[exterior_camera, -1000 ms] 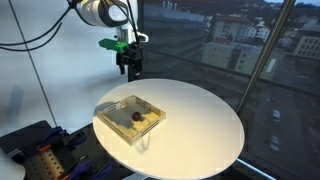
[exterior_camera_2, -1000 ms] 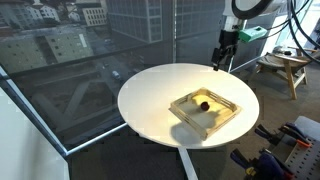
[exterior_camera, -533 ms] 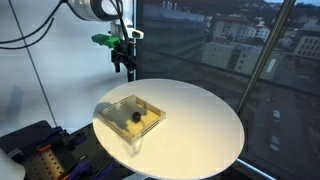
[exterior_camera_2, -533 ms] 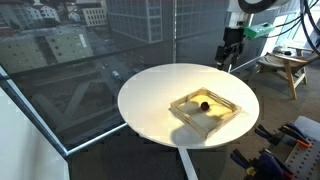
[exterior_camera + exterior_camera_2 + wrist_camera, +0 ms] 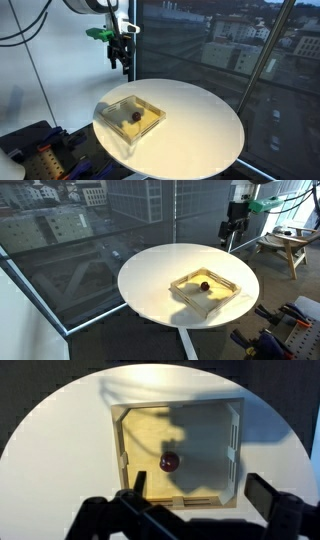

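End effector (image 5: 125,68) high over the tray on the round worktop (image 5: 200,130), jaws spread and empty.

And here it hangs, well above the white worktop, nothing gripped, with the shallow wooden tray (image 5: 178,452) square below the wrist camera and the small dark ball (image 5: 169,461) just short of the tray's centre, towards seven o'clock. In both exterior views the tray (image 5: 205,288) sits near the worktop edge, ball (image 5: 201,284) loose inside it. To reach that ball cleanly, I'd judge it should drop straight down over it, jaws held wide and clear of the tray walls, and close gently, since a round thing rolls off a glancing touch. Against the frame a second back, the arm has risen and drawn away from the tray; tray and ball haven't budged.
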Action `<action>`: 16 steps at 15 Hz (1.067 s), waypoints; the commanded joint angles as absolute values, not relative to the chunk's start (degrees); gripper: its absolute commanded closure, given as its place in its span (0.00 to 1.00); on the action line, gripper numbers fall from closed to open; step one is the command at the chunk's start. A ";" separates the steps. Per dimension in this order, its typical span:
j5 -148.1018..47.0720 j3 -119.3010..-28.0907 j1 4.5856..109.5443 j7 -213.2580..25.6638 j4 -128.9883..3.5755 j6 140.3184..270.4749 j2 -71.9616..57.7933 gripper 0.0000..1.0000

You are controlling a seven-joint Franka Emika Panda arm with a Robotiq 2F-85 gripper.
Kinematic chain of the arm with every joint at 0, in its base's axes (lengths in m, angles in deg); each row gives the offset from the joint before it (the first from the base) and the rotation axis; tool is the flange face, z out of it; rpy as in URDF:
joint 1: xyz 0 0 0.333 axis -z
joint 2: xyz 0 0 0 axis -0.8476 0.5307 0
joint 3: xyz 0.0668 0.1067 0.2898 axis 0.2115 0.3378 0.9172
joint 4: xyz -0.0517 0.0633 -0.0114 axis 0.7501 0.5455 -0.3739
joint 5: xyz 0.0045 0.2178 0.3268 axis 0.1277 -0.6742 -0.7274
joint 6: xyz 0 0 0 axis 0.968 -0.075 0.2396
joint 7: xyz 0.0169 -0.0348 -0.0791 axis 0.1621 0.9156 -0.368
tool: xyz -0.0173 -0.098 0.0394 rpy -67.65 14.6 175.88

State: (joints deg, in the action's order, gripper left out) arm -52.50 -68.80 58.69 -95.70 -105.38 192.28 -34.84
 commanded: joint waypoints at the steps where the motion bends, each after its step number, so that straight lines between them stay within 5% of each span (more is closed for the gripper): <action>1: -52.42 -68.58 58.69 -97.75 -105.75 190.04 -37.51 0.00; 16: -52.86 -68.42 58.76 -99.42 -104.49 185.97 -40.43 0.00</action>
